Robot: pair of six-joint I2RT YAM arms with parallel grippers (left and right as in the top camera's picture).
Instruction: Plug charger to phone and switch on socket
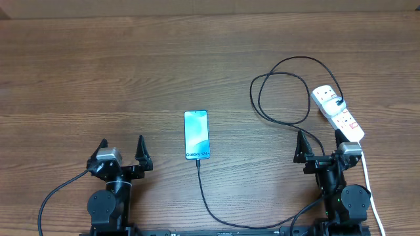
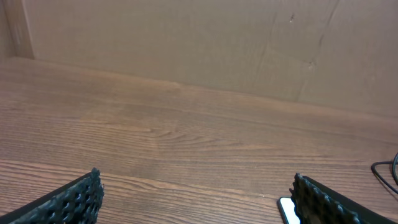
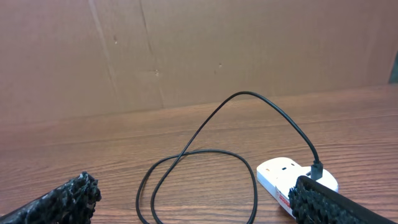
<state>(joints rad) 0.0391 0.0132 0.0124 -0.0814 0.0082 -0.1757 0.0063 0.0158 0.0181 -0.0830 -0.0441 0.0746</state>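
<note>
The phone point(image 1: 196, 134) lies flat at the table's middle, its blue screen up; a corner shows in the left wrist view point(image 2: 286, 208). The black charger cable point(image 1: 282, 98) runs from the phone's near end, loops along the front edge and up to the white socket strip point(image 1: 336, 111), where its plug sits. The loop point(image 3: 205, 162) and the strip point(image 3: 283, 177) show in the right wrist view. My left gripper point(image 1: 121, 154) is open and empty, left of the phone. My right gripper point(image 1: 321, 147) is open and empty, just short of the strip.
The strip's white cord point(image 1: 369, 190) runs down past the right arm to the front edge. A brown cardboard wall point(image 2: 186, 43) stands along the far side of the wooden table point(image 1: 98, 78).
</note>
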